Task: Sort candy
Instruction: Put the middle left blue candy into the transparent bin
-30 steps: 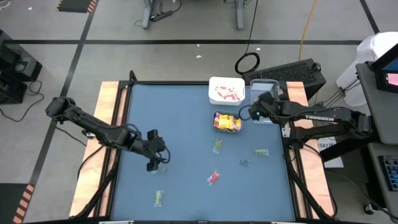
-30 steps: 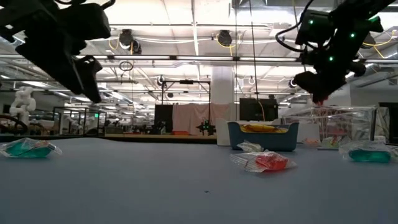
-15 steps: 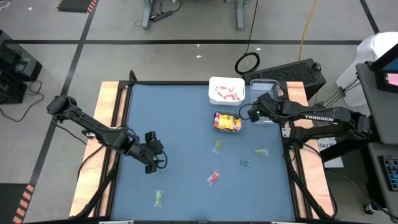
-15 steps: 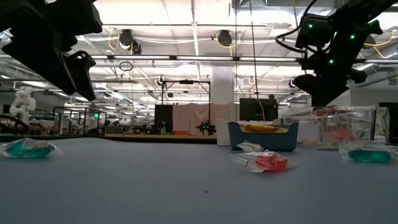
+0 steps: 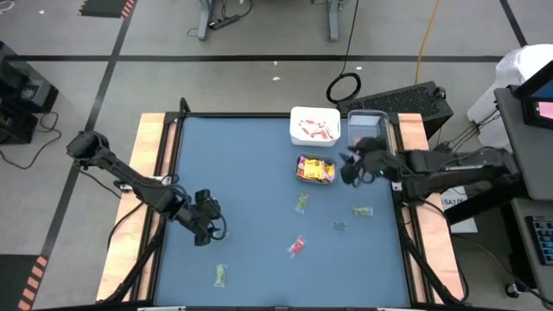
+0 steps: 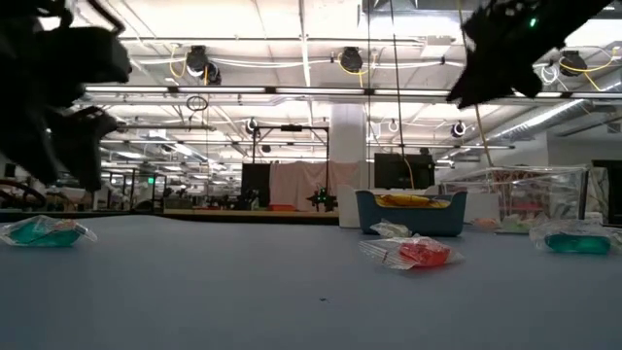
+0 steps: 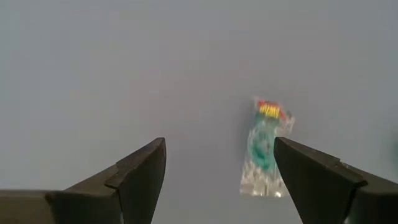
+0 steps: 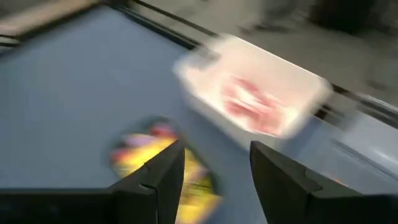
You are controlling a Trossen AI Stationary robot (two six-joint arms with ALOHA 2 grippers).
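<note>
The blue table (image 5: pixel 259 173) is seen from above with candy scattered over it, so here's what can be made out. The left gripper (image 5: pixel 204 226) is hung over the near-left part of the table, its fingers spread wide with nothing between them; in its wrist view a green clear-wrapped candy (image 7: pixel 264 146) is seen lying flat on the surface ahead of the open fingers (image 7: pixel 137 180), apart from them. That looks like the same green piece found partly hidden by the left gripper in the high view (image 5: pixel 221 275). The right gripper (image 5: pixel 350 168) is held above the table just beside the teal container (image 5: pixel 316 169), which is filled with yellow packets; its fingers (image 8: pixel 158 180) are seen parted in the wrist view, and nothing is gripped. Behind the teal one, a white container (image 5: pixel 315 126) with pink-white sticks is set at the far edge, and a clear container (image 5: pixel 368 124) is placed right next to it. Loose candy is left around mid-table: a green piece (image 5: pixel 301 203) below the teal container, another green one (image 5: pixel 362 210) toward the right, a small teal-coloured piece (image 5: pixel 340 226), and a red piece (image 5: pixel 296 248) nearer the front. In the low view the red piece (image 6: pixel 420 252) is shown resting flat on the table.
</note>
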